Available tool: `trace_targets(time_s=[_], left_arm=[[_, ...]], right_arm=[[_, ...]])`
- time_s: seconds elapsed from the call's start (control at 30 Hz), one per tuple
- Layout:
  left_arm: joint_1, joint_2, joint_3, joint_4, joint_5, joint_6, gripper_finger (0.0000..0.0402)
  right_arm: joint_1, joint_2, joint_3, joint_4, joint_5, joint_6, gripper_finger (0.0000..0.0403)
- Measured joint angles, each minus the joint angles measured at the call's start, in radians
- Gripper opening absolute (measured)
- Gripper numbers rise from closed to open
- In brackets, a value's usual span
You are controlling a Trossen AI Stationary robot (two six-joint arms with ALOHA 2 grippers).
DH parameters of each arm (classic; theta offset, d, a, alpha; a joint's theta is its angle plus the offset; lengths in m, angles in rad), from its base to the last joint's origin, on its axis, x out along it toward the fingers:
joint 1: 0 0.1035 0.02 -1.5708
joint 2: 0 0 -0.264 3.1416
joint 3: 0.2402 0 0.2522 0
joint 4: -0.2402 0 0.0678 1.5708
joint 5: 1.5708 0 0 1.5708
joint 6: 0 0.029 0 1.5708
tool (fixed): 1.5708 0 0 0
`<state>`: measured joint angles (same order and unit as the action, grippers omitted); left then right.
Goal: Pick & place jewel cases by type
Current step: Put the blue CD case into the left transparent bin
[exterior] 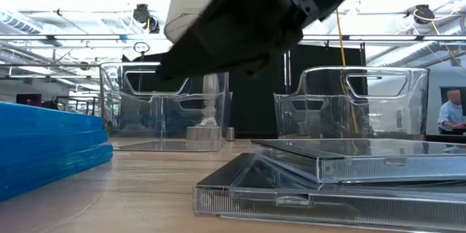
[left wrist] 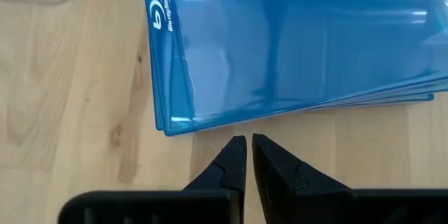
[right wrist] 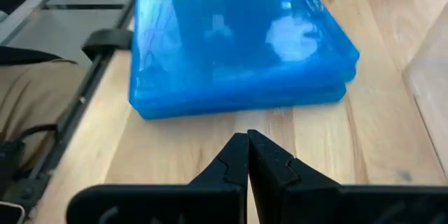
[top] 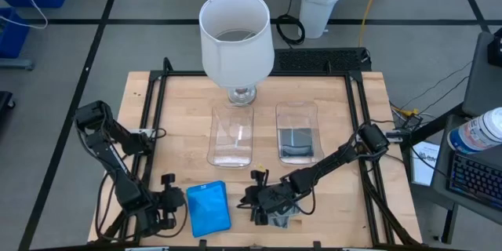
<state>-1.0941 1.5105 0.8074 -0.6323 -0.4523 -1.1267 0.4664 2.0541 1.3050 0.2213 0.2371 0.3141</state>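
A stack of bright blue jewel cases [top: 208,208] lies flat on the wooden table near its front edge; it also shows in the low view [exterior: 44,149]. Smoky grey cases [exterior: 342,182] lie piled to its right, under my right arm [top: 278,220]. Another dark grey case [top: 298,143] lies in the right clear tray [top: 299,110]. My left gripper [left wrist: 246,143] is shut and empty, just left of the blue stack [left wrist: 294,42]. My right gripper [right wrist: 246,138] is shut and empty, just right of the blue stack [right wrist: 238,49], pointing at it.
The left clear tray [top: 233,135] stands beside the right one at mid-table. A white lampshade on a glass foot [top: 235,35] stands at the far edge. A black frame [top: 153,118] runs along the table's sides. A person [exterior: 451,113] shows in the room beyond.
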Motion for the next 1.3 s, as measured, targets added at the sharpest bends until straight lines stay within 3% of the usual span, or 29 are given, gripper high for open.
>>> trace_targets(time_s=[0.8, 1.3], left_arm=[[0.044, 0.042, -0.001, 0.008, 0.007, 0.034, 0.0035], [0.122, 0.042, -0.001, 0.061, 0.026, 0.182, 0.0035]], right_arm=[[-0.002, 0.001, -0.013, 0.051, -0.002, 0.06, 0.0], [-0.003, 0.001, -0.013, 0.046, -0.002, 0.064, 0.0]])
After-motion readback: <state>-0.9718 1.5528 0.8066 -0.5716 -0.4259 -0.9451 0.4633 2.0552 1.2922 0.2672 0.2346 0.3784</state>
